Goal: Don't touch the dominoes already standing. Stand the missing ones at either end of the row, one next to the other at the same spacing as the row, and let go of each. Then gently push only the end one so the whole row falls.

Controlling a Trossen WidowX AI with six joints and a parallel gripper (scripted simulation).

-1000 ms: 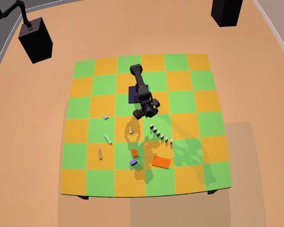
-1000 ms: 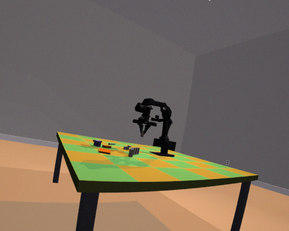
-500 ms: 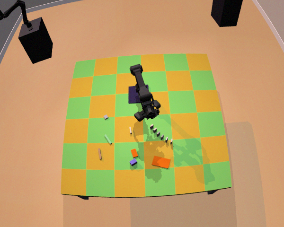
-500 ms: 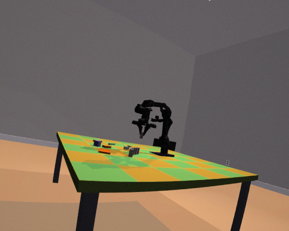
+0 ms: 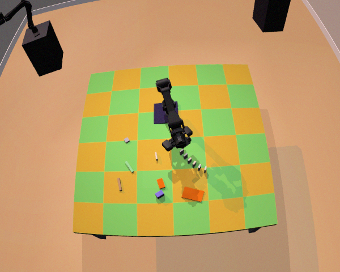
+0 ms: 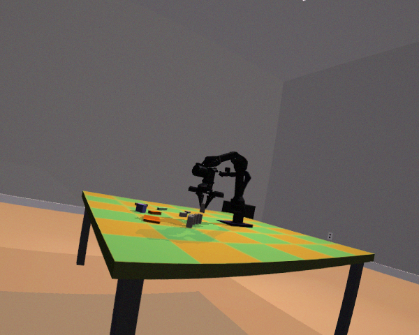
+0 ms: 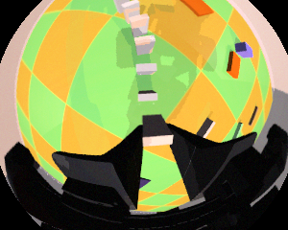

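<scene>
Green-and-orange checkered table [image 5: 90, 187] w/ small items on it.
Row of standing dominoes [image 5: 192, 161]; lone domino [image 5: 156, 155] flat; grey cube [image 5: 126, 140]; green bar [image 5: 129, 166]; tan bar [image 5: 119, 184]; two orange blocks [image 5: 192, 194]; purple block [image 5: 159, 194].

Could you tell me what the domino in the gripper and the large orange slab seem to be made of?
Domino, held in the gripper: pale, matte, sharp-edged block, possibly painted wood or plastic; no grain shows. Large orange slab: flat, uniform colour without gloss, probably plastic or foam; the look leaves it open.
</scene>
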